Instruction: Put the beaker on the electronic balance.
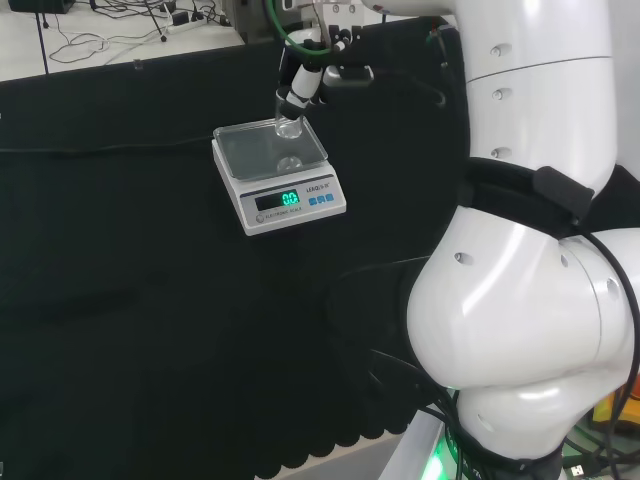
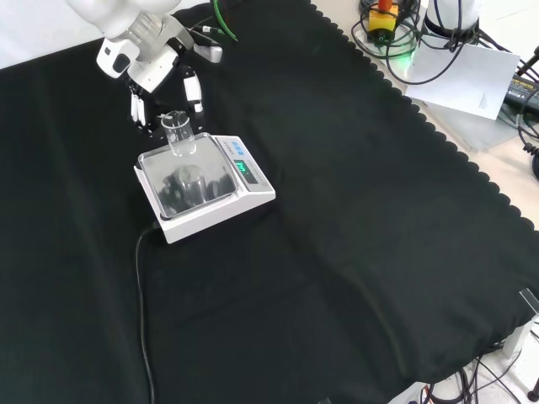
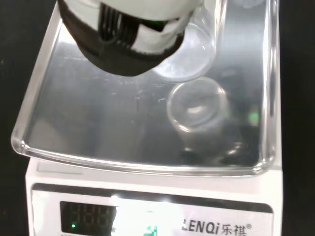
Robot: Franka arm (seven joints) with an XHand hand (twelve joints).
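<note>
One beaker (image 2: 178, 133): held above balance (image 2: 205, 187) pan's far edge, front view.
Fingers (image 2: 194, 95): curled around beaker.
Worktop (image 2: 354, 219): open cloth all round.

Bare black cloth (image 2: 354, 219) lay open all around my hand (image 2: 156, 71), only the balance (image 2: 206, 181) stood just below it

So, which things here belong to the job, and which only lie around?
Belong to the job:
- beaker
- electronic balance
- hand, holding the beaker over the pan

Only lying around:
- sheet of paper
- cables beyond the cloth
</note>
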